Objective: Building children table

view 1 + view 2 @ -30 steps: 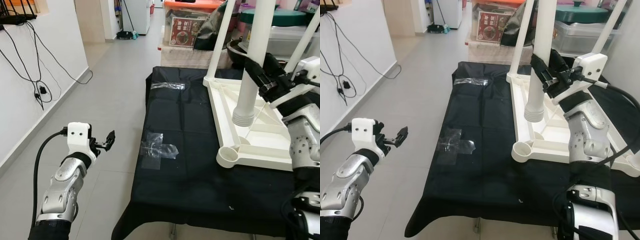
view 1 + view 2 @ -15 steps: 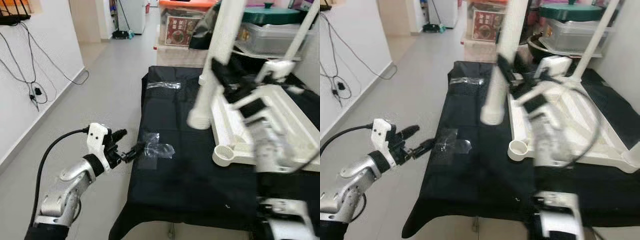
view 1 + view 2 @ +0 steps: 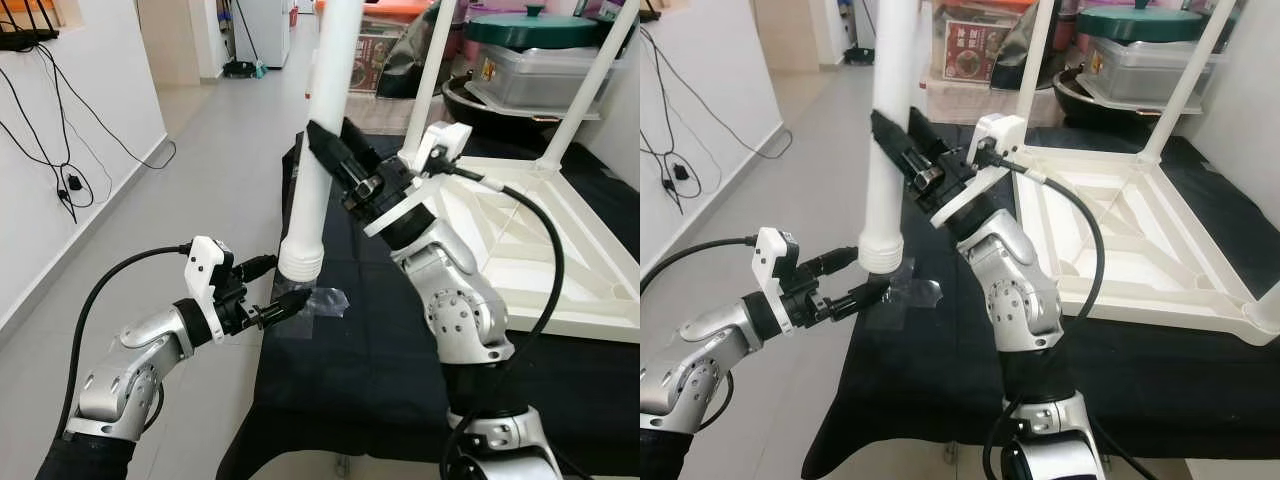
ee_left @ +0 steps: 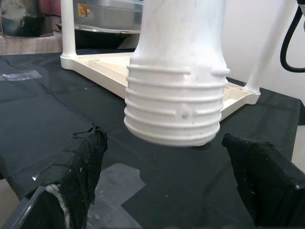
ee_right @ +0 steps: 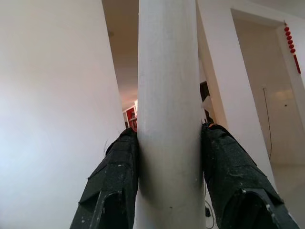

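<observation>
Gripping white leg [image 3: 322, 130], right end effector [image 3: 345, 170] reaches leftward.

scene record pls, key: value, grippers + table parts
right gripper: shut on leg, held upright over the cloth's left edge
leg end: threaded, free in the air, low end down
left gripper: open, fingers either side of the threaded end, not touching
tabletop: upside down on black cloth, three legs already fitted
tape: clear, on cloth by left gripper
</observation>
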Motion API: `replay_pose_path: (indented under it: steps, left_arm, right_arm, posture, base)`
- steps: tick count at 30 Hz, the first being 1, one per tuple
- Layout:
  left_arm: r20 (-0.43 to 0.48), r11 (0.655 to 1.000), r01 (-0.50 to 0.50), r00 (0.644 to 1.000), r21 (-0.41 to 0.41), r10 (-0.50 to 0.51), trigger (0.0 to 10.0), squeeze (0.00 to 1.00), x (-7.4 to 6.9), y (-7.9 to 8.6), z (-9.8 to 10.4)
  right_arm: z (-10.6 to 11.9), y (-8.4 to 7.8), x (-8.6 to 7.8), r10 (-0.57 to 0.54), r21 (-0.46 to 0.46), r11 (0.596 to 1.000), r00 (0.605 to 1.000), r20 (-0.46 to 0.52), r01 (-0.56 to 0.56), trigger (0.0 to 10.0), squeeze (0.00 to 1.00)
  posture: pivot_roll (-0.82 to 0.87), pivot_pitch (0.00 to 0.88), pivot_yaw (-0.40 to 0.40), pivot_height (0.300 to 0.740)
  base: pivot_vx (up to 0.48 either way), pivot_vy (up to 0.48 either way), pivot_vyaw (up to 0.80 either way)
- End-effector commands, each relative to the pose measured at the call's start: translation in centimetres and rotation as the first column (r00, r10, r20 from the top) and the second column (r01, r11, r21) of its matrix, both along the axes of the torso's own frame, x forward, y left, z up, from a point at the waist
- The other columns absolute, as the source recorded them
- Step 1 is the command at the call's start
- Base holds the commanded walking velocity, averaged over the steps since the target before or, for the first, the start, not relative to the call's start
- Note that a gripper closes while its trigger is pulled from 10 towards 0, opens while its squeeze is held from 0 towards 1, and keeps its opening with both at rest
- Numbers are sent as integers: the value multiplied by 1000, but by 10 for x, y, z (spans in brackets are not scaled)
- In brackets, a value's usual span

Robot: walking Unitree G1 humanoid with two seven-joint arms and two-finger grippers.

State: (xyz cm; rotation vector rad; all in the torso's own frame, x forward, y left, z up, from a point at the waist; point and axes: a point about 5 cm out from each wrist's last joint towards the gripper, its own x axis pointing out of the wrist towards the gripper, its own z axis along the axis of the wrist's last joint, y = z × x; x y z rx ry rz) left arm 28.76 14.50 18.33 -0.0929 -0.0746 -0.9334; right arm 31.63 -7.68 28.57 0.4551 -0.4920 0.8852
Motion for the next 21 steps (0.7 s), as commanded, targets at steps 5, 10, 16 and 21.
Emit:
replay_pose_path:
  steps: [5, 10, 16, 21]
  left_arm:
    - [5, 999, 35, 999, -14, -35, 10000, 0, 3, -3, 5]
    - [16, 999, 35, 999, -21, -35, 10000, 0, 11, -6, 7]
    - [28, 998, 51, 998, -48, -50, 0, 0, 13, -10, 7]
    - [20, 997, 64, 998, -46, -63, 0, 0, 11, -11, 3]
  right_arm:
    - [-2, 15, -11, 66, -10, 998, 998, -1, -66, 0, 0]
    - [-3, 20, -15, 82, -7, 997, 997, -7, -82, 0, 0]
    - [-5, 21, -17, 83, -15, 996, 996, -14, -83, 0, 0]
    - [-5, 21, -18, 74, -15, 997, 997, -15, -74, 0, 0]
  posture:
    - [-52, 0, -46, 740]
    - [-62, 0, -38, 740]
    - [-66, 0, -36, 740]
    - [-68, 0, -34, 740]
  base:
    - [0, 0, 0]
    - [0, 0, 0]
    - [0, 0, 0]
    - [0, 0, 0]
